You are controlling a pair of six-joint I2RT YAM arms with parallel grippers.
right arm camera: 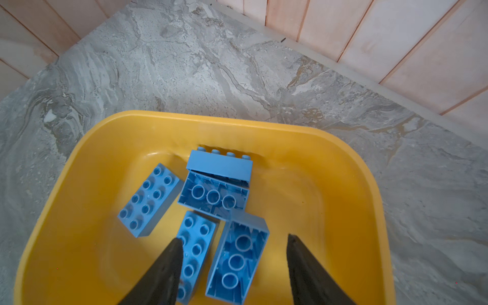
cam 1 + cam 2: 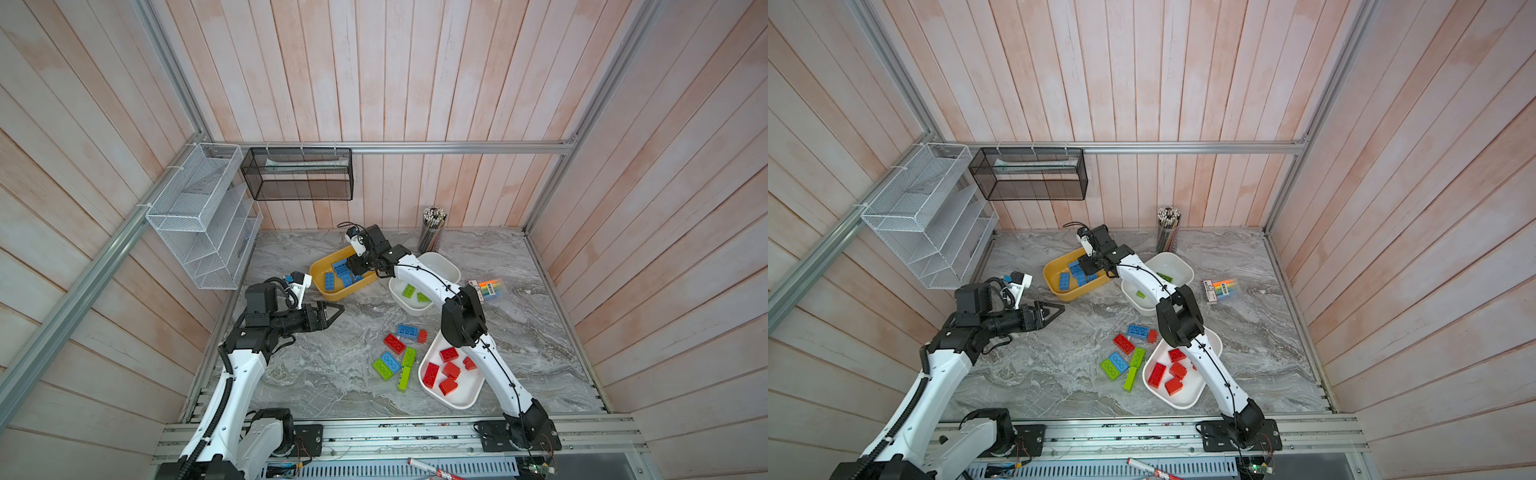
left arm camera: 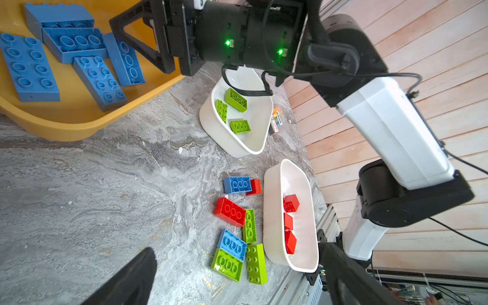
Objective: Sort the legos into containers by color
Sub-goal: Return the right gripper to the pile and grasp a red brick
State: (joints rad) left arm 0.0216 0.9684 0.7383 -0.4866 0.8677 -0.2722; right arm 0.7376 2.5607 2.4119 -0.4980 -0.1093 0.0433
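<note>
1. Right gripper [image 1: 233,239] hangs over the yellow tub [image 1: 211,116]. Its fingers are partway apart and grip nothing. 1 blue lego [image 1: 237,260] lies on the tub floor below the gap, clear of both fingers.
2. That lego is a sky-blue block lying hollow side up, with 3 round tubes showing inside. It lies just beside a studs-up brick.
3. The yellow tub holds 5 blue bricks in all: 2 studs up, 2 hollow side up, and 1 showing a plain side face.
4. Far white tub [image 3: 219,132] holds 3 green legos [image 3: 235,99]. Near white tub [image 2: 457,401] holds 5 red legos [image 2: 451,369].
5. On the marble table [image 2: 311,374] lie 7 loose legos [image 2: 394,343]: 2 blue, 2 red, 3 green. They are clustered just beside the near white tub.
6. Left gripper [image 2: 336,311] has its fingers spread wide and empty. It is above bare table near the yellow tub, well apart from the loose legos.
</note>
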